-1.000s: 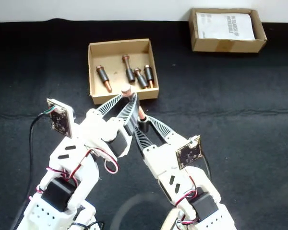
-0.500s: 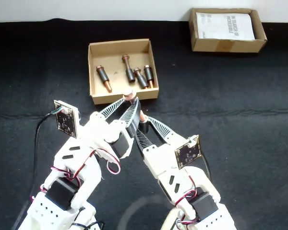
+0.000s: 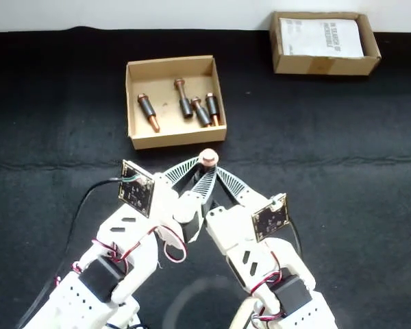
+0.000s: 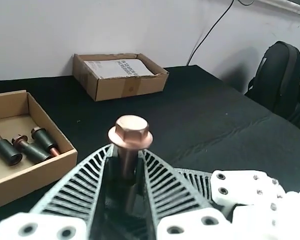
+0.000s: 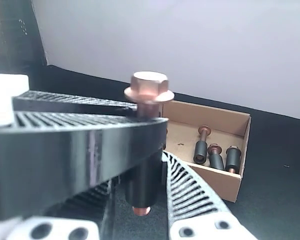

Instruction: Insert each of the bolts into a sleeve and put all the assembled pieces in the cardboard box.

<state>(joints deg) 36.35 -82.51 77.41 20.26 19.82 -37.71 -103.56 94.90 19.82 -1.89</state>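
A copper bolt [image 3: 207,158] stands upright, its hex head [image 4: 130,132] above my left gripper [image 4: 125,156], which is shut on the shaft. The shaft runs down through a black sleeve [image 5: 145,182], and its copper tip pokes out below. My right gripper [image 5: 147,176] is shut on that sleeve. Both grippers meet in front of the cardboard box [image 3: 138,137]; the left gripper [image 3: 200,173] is just above the right gripper [image 3: 213,184]. Several assembled pieces [image 3: 185,106] lie in the box [image 5: 240,182].
A second cardboard box [image 3: 325,65] holding a printed sheet sits at the table's far right corner. Black cloth [image 3: 329,157] covers the table. A dark backpack [image 4: 280,75] stands off the table's side.
The left arm has swung right and the bolt has gone from leaning toward the box to standing upright over the sleeve. The right arm has stayed put.
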